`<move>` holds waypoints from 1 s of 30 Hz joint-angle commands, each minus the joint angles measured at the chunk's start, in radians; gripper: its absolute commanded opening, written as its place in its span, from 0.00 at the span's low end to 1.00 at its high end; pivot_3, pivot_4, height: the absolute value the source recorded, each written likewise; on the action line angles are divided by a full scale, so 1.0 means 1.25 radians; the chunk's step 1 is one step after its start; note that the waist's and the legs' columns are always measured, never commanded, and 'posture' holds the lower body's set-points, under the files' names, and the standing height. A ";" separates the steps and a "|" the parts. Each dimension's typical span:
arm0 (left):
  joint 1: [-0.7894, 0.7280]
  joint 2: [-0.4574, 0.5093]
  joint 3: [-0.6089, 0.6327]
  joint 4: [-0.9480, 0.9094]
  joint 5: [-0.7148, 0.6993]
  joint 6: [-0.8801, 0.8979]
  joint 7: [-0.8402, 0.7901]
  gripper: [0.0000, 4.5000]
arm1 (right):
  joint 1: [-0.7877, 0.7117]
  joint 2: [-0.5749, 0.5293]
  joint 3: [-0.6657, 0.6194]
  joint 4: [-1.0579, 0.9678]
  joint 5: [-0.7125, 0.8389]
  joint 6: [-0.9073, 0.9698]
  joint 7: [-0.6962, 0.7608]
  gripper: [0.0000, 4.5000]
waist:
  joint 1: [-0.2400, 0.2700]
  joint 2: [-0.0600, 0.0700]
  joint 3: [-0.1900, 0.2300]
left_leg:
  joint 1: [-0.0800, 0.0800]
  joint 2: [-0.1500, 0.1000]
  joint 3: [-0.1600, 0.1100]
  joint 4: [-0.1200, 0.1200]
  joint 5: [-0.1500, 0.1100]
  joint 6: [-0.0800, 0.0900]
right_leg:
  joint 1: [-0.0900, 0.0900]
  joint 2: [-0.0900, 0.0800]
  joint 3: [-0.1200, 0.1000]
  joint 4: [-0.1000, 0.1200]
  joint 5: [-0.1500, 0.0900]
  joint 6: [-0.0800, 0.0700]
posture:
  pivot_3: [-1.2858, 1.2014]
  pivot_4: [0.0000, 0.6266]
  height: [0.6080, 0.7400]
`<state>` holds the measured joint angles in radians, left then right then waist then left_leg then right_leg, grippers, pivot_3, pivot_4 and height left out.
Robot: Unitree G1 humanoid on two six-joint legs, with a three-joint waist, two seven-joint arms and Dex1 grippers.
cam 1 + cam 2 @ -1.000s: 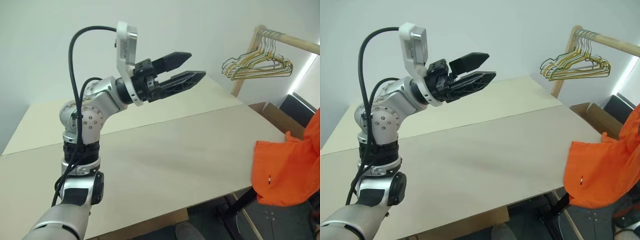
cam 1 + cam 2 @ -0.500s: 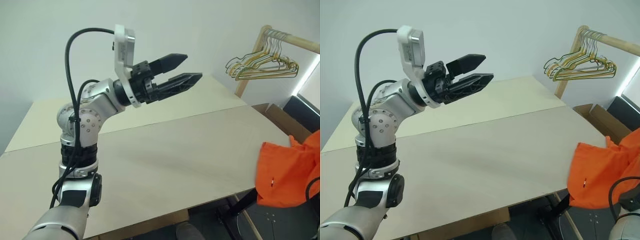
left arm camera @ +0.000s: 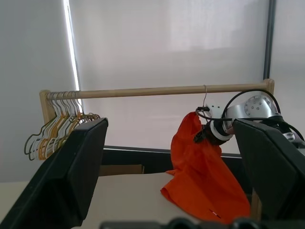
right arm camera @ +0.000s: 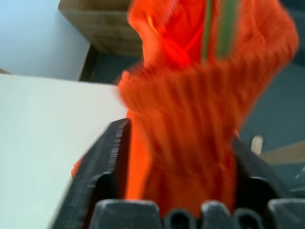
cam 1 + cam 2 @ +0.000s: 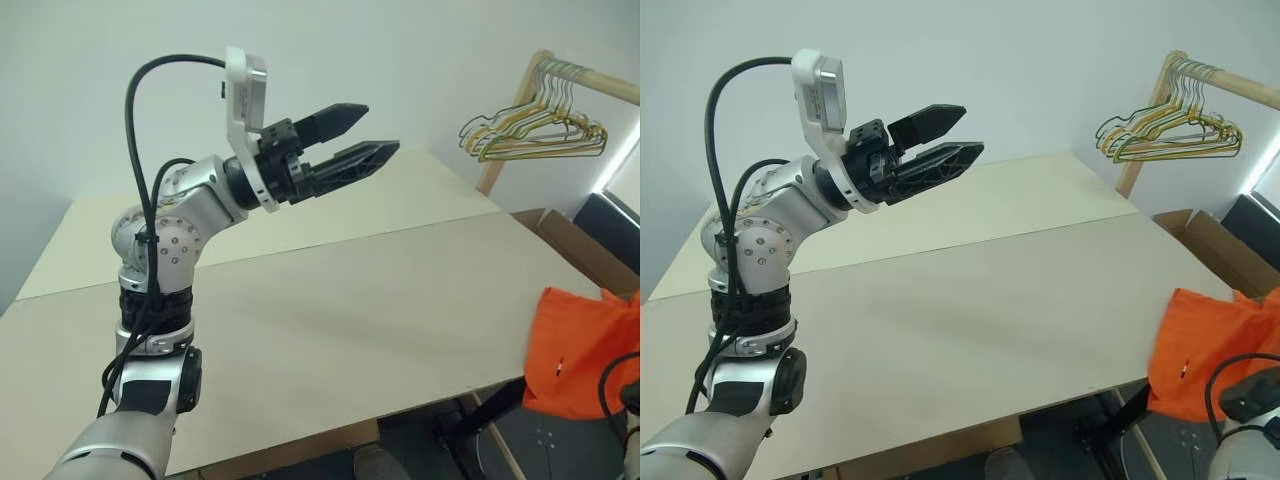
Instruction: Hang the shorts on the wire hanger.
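Head views: the left gripper (image 5: 355, 137) hovers high over the bare worktop (image 5: 330, 310), fingers apart and empty. The orange shorts (image 5: 585, 350) have sunk lower off its right edge.

Left wrist view: the shorts hang from the wire hanger (image 3: 205, 97) on the wooden rail (image 3: 157, 90).

Right wrist view: the right gripper (image 4: 178, 157) has spread its fingers either side of the cloth, apparently letting go.

The shorts (image 3: 202, 179) are soft, matt orange cloth, ribbed and gathered beside the right hand (image 4: 174, 167), whose fingers (image 4: 102, 157) look like matt black plastic with a ridged face. The wire hanger (image 3: 205, 98) is thin metal on a smooth pale wooden rail (image 3: 157, 90). The surface (image 5: 330, 300) is matt and smooth. The left hand (image 5: 355, 140) is matt black on a brushed silver metal arm.
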<state>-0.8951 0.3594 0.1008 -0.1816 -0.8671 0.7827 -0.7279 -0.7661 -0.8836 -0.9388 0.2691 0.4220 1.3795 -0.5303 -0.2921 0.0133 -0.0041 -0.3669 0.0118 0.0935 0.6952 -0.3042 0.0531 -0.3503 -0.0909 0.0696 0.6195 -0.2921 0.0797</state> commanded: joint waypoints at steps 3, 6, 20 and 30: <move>-0.024 0.013 0.012 0.006 0.008 -0.022 -0.006 1.00 | 0.026 0.025 0.135 -0.218 -0.132 -0.119 -0.040 0.98 | 0.013 0.002 -0.001 | 0.000 0.000 0.000 0.000 0.000 0.000 | -0.001 0.000 0.000 0.001 0.000 0.000 | 0.41 0.00 1.00; -0.026 0.018 0.010 0.012 0.012 -0.026 -0.009 1.00 | 0.072 0.035 0.245 -0.311 -0.224 -0.208 -0.050 0.98 | 0.022 0.004 -0.002 | 0.000 0.000 0.000 0.000 0.000 0.000 | -0.002 0.000 0.000 0.002 0.000 0.000 | 0.41 0.00 1.00; 0.162 0.141 0.012 -0.080 0.145 -0.111 -0.033 1.00 | 0.169 0.130 0.633 -0.489 -0.129 -0.734 0.562 0.98 | 0.038 -0.004 0.003 | 0.003 -0.001 -0.001 -0.001 0.001 -0.001 | -0.002 0.000 0.001 0.004 0.000 0.000 | 0.48 0.00 1.00; 0.397 0.316 0.049 -0.230 0.172 -0.133 -0.090 1.00 | 0.221 0.027 0.739 -0.467 0.049 -0.780 1.142 0.98 | 0.192 -0.020 0.015 | -0.001 -0.001 -0.005 0.000 -0.001 0.000 | -0.007 -0.005 -0.006 0.007 0.001 0.000 | 0.55 0.00 1.00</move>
<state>-0.4092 0.7402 0.1290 -0.4059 -0.6466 0.6348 -0.8413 -0.4704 -0.8356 -0.0147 -0.3391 0.4700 0.4297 0.8236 -0.0518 -0.0111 0.0141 -0.3692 0.0107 0.0872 0.6950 -0.3059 0.0530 -0.3610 -0.0984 0.0607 0.6274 -0.2912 0.0787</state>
